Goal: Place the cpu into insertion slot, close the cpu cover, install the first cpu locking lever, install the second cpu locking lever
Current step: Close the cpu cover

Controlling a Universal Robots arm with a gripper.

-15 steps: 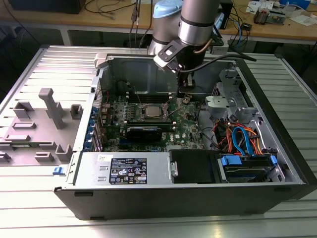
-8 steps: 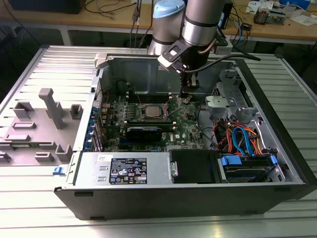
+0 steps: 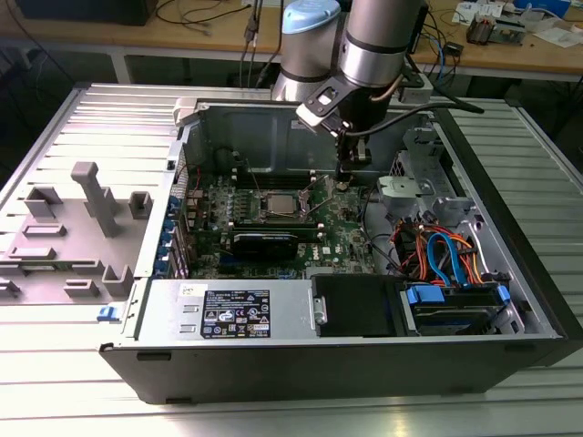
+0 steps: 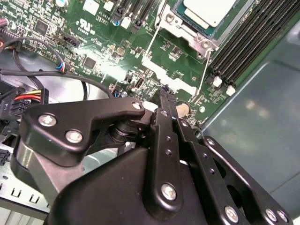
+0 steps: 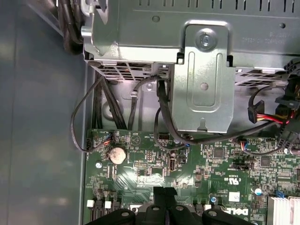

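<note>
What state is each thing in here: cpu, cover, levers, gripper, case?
cpu: seated in the insertion slot, silvery top up.
cpu cover: unsure whether open or down.
locking levers: both unlatched, sticking up.
gripper: shut, holding nothing, low over the motherboard.
computer case: side panel off, interior exposed.

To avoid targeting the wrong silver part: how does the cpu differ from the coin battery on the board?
The cpu is square; the coin battery is round. The cpu is clearly larger than the battery. The cpu sits inside a metal-framed socket, the battery near the edge of the green board. Both have silvery tops.
</note>
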